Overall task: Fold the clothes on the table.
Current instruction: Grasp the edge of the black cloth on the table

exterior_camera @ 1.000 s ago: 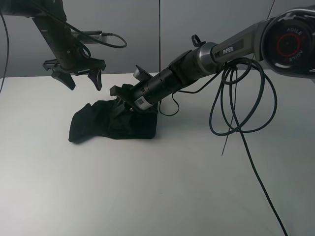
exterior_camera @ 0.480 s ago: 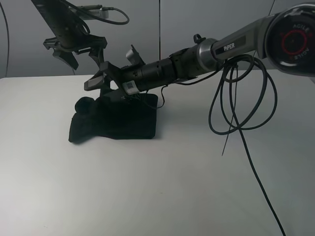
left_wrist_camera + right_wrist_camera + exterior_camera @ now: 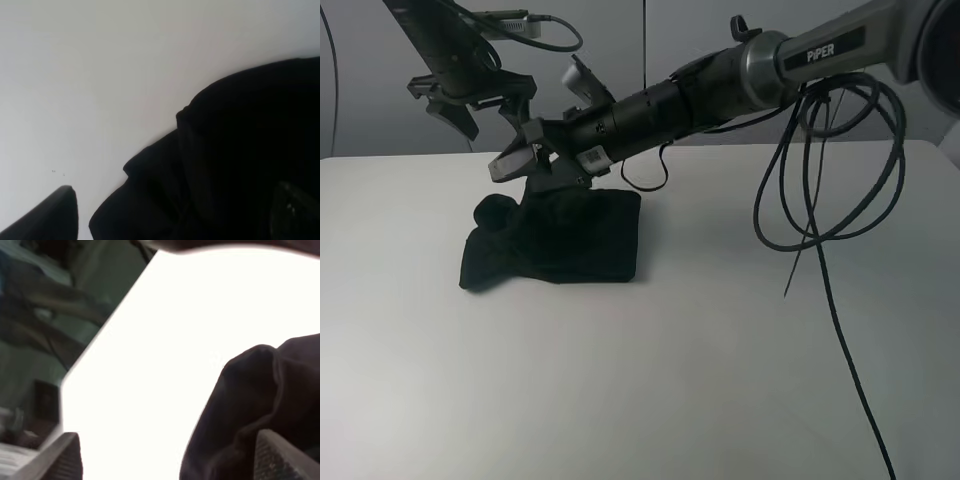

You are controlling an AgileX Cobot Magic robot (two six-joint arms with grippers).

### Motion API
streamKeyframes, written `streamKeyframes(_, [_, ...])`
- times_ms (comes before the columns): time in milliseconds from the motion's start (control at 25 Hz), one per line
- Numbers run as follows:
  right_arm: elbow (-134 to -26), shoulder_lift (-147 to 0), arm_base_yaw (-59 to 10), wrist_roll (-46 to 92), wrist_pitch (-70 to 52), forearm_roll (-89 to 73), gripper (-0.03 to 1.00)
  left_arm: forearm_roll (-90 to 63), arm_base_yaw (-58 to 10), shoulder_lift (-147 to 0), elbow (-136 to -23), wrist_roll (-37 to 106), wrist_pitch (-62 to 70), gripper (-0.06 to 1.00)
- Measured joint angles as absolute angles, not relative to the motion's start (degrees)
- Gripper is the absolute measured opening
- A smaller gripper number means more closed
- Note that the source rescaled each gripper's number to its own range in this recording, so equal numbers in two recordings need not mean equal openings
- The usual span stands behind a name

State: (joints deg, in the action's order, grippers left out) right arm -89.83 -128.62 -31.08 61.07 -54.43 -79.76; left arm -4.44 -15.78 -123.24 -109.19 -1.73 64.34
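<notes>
Both arms hang over a black T-shirt [image 3: 560, 245] that lies in a compact bundle on the white desk [image 3: 670, 390]. The left fingers [image 3: 47, 217] are spread wide and hold nothing. They sit high above the bundle's lumpy end, well clear of the cloth. We take that height as a way of keeping out of the other arm's path.

The right fingers [image 3: 282, 455] also stand apart, with only bare desk and dark cloth showing between them. They are over the bundle's lumpy end too, and from the high view we cannot tell whether a tip brushes the fabric. The arm reaches across the middle at a low slant, which suits work on that end.

The T-shirt looks crumpled into a rough rectangle. The side away from the left fingers is fairly straight, and the end below them is bunched into a rounded knob. No print shows. We judge the fold far from done, and that knob looks untidy.
</notes>
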Motion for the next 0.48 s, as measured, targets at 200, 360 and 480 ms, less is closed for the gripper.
streamKeyframes(200, [-89.83,-125.87,-30.85,54.39,-52.91,-64.44,0.86,-4.44,-15.78,-123.24,-109.19,-1.62,64.34,0.99])
streamKeyframes(360, [-89.18,-125.87,-30.85,49.39,-51.83,-56.16,0.88,-4.44,-15.66,-123.24,-109.19,-1.51,64.34,0.99])
streamKeyframes(480, [-87.01,-125.87,-30.85,48.22,-51.25,-54.61,0.88,-4.44,-15.35,-123.24,-109.19,-1.51,64.34,0.99])
